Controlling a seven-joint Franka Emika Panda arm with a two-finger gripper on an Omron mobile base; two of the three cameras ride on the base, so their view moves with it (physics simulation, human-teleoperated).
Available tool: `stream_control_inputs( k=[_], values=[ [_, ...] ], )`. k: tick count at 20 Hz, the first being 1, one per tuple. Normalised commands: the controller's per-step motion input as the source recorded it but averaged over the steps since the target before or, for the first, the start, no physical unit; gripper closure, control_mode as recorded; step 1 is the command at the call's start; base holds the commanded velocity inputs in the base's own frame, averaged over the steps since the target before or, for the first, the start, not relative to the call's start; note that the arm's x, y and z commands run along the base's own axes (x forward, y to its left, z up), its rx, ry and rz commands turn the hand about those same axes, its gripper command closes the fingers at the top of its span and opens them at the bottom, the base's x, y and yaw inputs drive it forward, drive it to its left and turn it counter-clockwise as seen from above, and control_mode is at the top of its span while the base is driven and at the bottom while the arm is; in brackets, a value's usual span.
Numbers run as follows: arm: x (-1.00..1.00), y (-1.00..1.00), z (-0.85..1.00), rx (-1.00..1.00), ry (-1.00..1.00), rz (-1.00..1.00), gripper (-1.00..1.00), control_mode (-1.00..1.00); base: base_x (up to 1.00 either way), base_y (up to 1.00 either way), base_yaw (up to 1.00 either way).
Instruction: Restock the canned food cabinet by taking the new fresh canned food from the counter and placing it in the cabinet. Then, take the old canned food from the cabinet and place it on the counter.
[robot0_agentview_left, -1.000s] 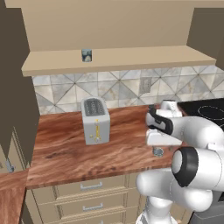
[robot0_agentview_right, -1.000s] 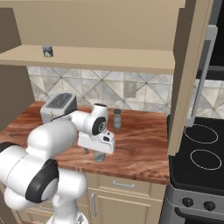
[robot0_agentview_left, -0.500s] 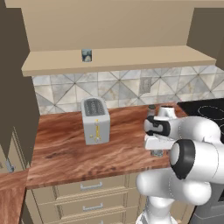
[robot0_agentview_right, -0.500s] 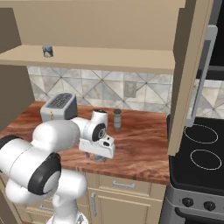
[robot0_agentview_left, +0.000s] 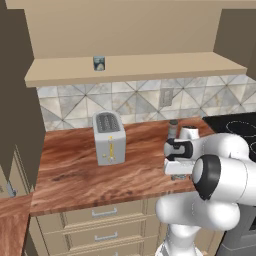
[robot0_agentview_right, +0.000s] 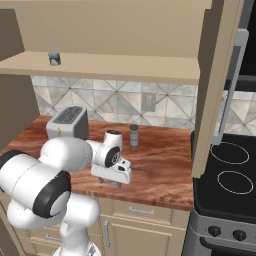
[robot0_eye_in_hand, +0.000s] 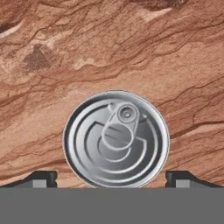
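– Now that the arm has swung its hand down over the counter, the flat tin lies right beneath the gripper.
– Fingers spread wide either side, holding nothing?
– Nothing yet; first pickup looks close. Meanwhile the old can waits on the cabinet shelf.

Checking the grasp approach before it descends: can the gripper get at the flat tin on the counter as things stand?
Probably yes. The gripper hangs right over the flat tin, jaws open wider than the tin, one fingertip on each side. Nothing but bare counter lies around it, so the way down looks free.
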Motion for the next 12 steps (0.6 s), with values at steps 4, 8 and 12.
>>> stream_control_inputs(
  k=[4, 8, 12],
  values=[
    [0.25, 0.00, -0.16, -0.04, -0.06, 0.00, -1.00, -1.00, 0.00, 0.00, 0.00],
    [0.33, 0.00, -0.19, -0.05, -0.04, 0.00, -1.00, -1.00, 0.00, 0.00, 0.00],
    [0.26, 0.00, -0.21, -0.04, -0.04, 0.00, -1.00, -1.00, 0.00, 0.00, 0.00]
  ],
)
